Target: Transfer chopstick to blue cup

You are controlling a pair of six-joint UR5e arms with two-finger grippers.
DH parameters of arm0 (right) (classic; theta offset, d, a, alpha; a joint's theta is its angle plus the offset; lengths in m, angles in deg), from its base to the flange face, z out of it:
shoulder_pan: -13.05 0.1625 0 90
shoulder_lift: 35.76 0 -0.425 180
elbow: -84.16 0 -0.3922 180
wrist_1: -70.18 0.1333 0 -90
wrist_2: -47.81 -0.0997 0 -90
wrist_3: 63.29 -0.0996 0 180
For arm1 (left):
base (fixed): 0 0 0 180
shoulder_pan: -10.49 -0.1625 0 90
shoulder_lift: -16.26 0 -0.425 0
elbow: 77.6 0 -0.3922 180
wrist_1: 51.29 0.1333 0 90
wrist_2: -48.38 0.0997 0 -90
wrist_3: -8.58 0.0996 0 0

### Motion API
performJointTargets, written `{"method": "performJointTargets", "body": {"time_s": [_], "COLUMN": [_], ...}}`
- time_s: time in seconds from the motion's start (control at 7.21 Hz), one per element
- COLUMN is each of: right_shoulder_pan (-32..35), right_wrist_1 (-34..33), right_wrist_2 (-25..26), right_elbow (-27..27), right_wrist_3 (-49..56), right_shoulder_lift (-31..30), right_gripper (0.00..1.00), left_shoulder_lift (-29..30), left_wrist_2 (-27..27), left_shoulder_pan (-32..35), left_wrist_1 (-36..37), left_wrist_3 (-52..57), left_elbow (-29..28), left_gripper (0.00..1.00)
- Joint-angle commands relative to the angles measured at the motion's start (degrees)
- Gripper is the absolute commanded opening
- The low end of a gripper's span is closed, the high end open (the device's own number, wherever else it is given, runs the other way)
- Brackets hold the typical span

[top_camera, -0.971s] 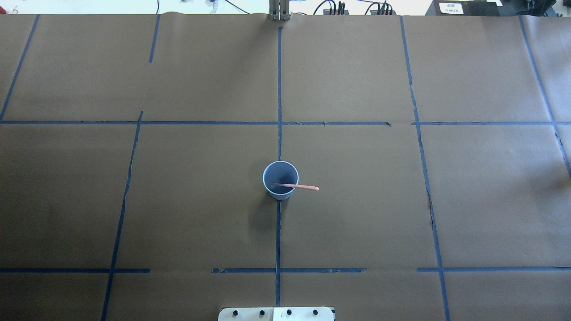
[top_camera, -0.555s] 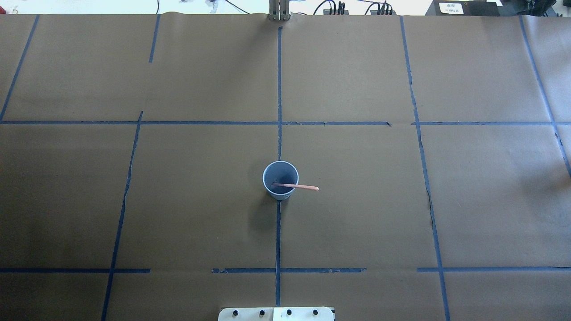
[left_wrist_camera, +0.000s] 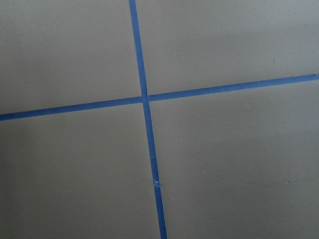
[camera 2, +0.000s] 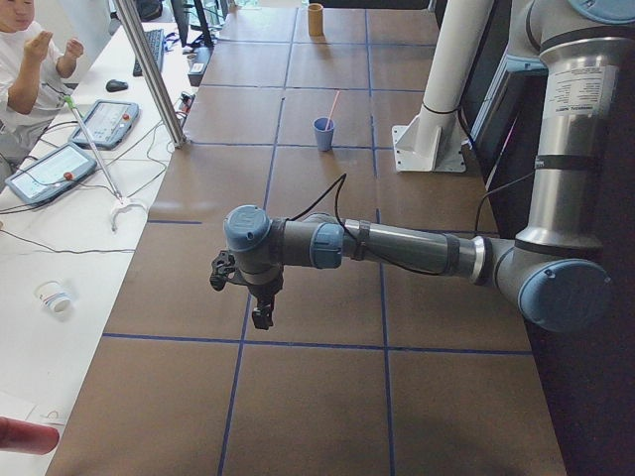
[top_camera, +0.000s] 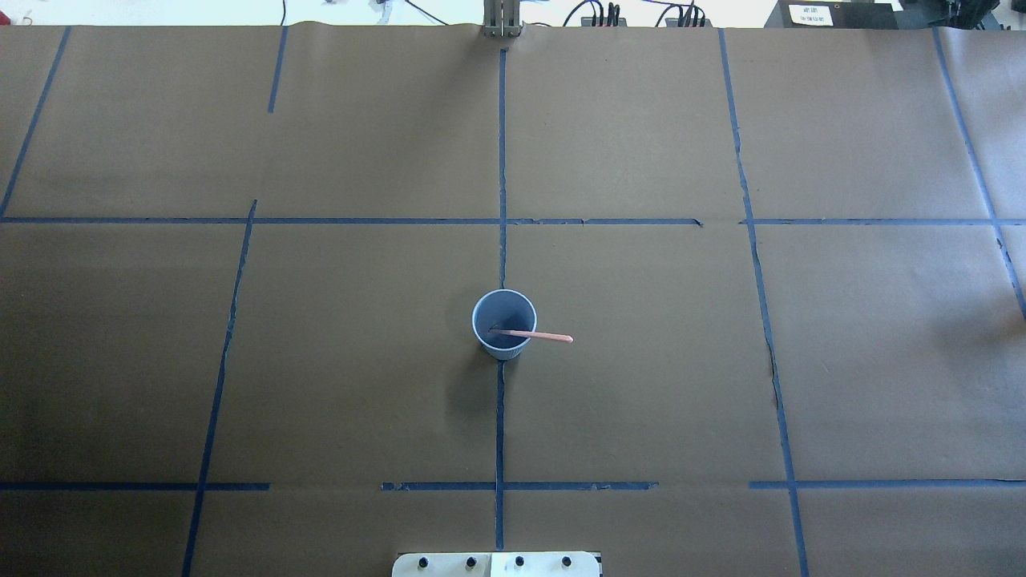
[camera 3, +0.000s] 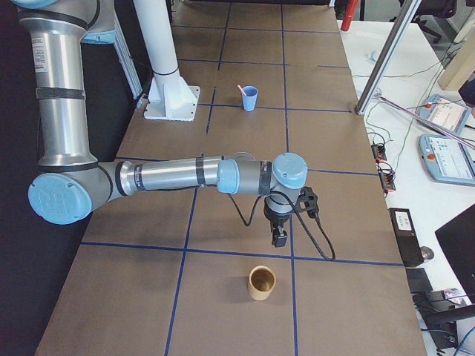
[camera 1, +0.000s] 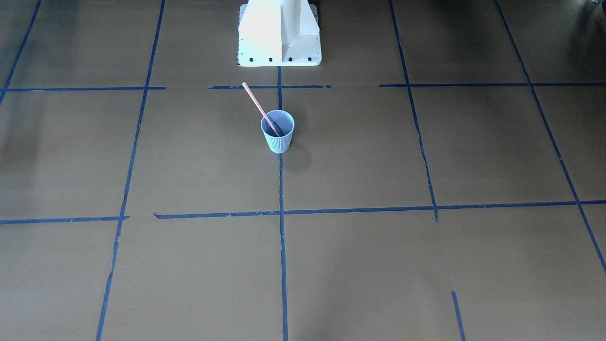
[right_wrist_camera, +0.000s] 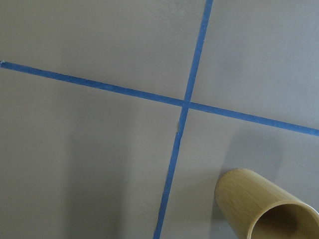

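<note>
The pale blue ribbed cup (top_camera: pixel 490 309) (camera 1: pixel 278 141) stands upright at the table's middle on a blue tape line. The pinkish-orange chopstick (top_camera: pixel 545 336) (camera 1: pixel 254 100) rests inside it, leaning over the rim toward the robot's right. Both also appear small in the side views, the cup (camera 2: pixel 323 134) (camera 3: pixel 250 99) with the chopstick (camera 2: pixel 333 103). My left gripper (camera 2: pixel 260 315) hangs over the table's left end, far from the cup. My right gripper (camera 3: pixel 279 238) hangs over the right end. I cannot tell whether either is open or shut.
A bamboo cup (camera 3: pixel 261 282) (right_wrist_camera: pixel 264 211) stands just past the right gripper. The white robot base (camera 1: pixel 279 33) sits behind the blue cup. A person (camera 2: pixel 25 59) and tablets (camera 2: pixel 50 171) are at a side desk beyond the table's far edge.
</note>
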State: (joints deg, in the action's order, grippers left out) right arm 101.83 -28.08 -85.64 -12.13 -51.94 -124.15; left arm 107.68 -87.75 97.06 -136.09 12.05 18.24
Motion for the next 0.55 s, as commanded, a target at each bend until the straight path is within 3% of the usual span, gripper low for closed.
{"method": "performJointTargets", "body": {"time_s": [0.0, 0.42], "right_shoulder_pan": [0.0, 0.0], "right_wrist_1": [0.0, 0.1], "right_wrist_2": [-3.2, -3.0], "right_elbow": [-2.4, -2.8], "right_wrist_3": [0.0, -0.1], "right_shoulder_lift": [0.0, -0.8], "right_gripper": [1.0, 1.0], "left_shoulder_lift": [0.7, 0.6], "left_wrist_2": [-3.1, -3.1], "left_shoulder_pan": [-0.1, -0.1], "left_wrist_1": [-1.1, -1.2], "left_wrist_3": [0.3, 0.4], "left_elbow": [-1.0, 0.0], "left_gripper": [1.0, 1.0]}}
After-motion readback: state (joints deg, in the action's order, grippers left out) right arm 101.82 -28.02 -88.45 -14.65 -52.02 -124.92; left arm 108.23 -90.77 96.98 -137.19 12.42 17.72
